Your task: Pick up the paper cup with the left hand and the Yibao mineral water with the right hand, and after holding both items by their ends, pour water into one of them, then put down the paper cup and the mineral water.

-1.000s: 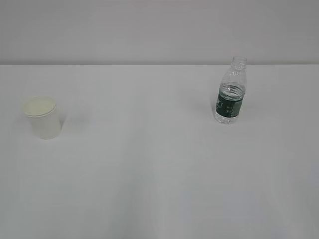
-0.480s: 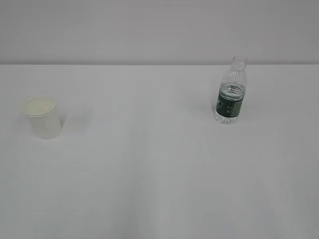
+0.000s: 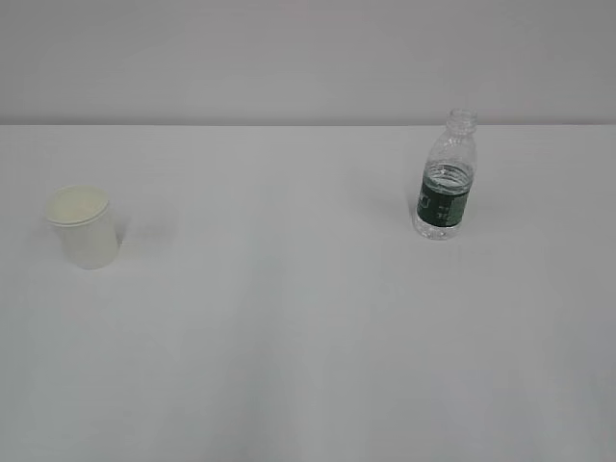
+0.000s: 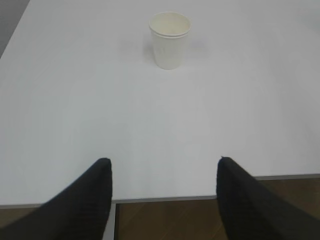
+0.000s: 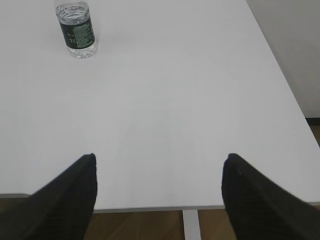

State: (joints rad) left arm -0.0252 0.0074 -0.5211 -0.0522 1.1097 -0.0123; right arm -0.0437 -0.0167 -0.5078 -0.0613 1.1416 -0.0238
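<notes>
Yibao mineral water [image 5: 76, 30]: neck cut off by top edge at 11 o'clock in right wrist view; label print too small to read. Left gripper [image 4: 164, 195] and right gripper [image 5: 159, 192]: fingers cropped at 6 o'clock.

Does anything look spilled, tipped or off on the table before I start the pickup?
Nothing stands out. The paper cup and the uncapped Yibao mineral water both stand upright, far apart on a dry white table. Both grippers are open and back at the near edge.

White table [image 3: 308, 337]: paper cup [image 3: 83, 226] upright left, Yibao mineral water [image 3: 446, 178] upright right.
</notes>
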